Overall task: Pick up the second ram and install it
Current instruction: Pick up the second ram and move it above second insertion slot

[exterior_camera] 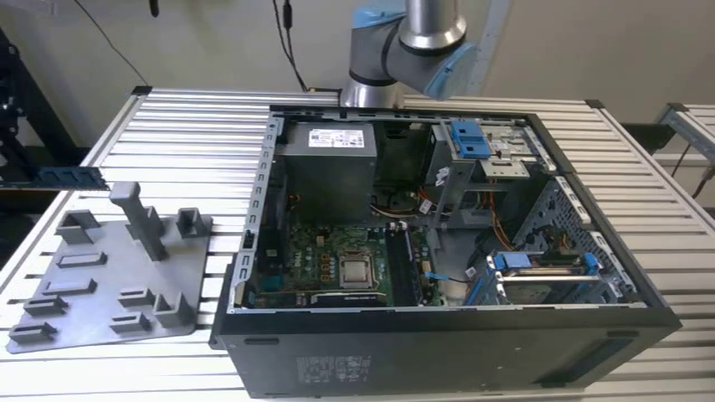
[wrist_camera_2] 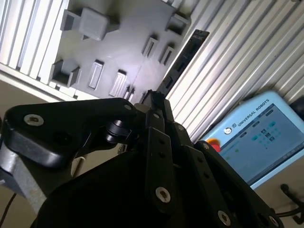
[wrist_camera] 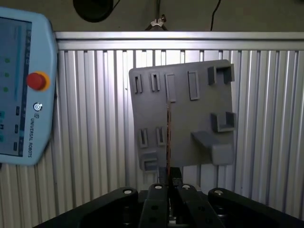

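Gripper and load, wrist views. We see the fingers pressed together on the middle of the ram, which juts straight out beyond them. In the first wrist view it appears edge-on as a thin line in front of the grey tray. The tray lies flat on the slatted table, and a teach pendant rests beside it.

In the exterior view, a dark stick that we take to be the same ram hangs level by that view's left edge. It sits above the table's corner and apart from the tray, well away from the open case and its motherboard.

Progress, as we judge it: the pickup is done, since the ram is gripped and clear of the tray. The installation is not yet done, since the ram is nowhere near the board's slots.
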`<control>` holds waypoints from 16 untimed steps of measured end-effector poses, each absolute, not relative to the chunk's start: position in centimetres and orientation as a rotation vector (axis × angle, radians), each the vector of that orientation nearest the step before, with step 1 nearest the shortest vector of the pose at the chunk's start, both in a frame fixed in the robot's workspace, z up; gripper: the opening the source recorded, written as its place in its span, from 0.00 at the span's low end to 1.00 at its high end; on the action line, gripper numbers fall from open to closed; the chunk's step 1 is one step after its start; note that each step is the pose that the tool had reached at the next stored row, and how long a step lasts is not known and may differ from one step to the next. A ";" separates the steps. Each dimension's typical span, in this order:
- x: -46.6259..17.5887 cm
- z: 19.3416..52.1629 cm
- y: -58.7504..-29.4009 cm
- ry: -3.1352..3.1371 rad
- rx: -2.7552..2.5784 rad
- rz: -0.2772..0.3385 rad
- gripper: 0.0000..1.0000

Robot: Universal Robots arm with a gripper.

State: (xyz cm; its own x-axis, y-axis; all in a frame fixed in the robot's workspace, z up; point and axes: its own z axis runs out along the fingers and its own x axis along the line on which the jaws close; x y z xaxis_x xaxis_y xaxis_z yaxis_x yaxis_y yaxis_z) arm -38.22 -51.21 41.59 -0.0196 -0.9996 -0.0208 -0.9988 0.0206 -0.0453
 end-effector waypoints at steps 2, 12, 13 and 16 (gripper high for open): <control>-37.5 41.6 -51.2 2.211 -2.167 -0.026 0.14; -34.0 41.6 -51.2 2.213 -2.169 -0.022 0.14; -33.6 41.6 -51.2 2.213 -2.169 -0.021 0.14; -32.4 41.6 -51.2 2.214 -2.170 -0.019 0.14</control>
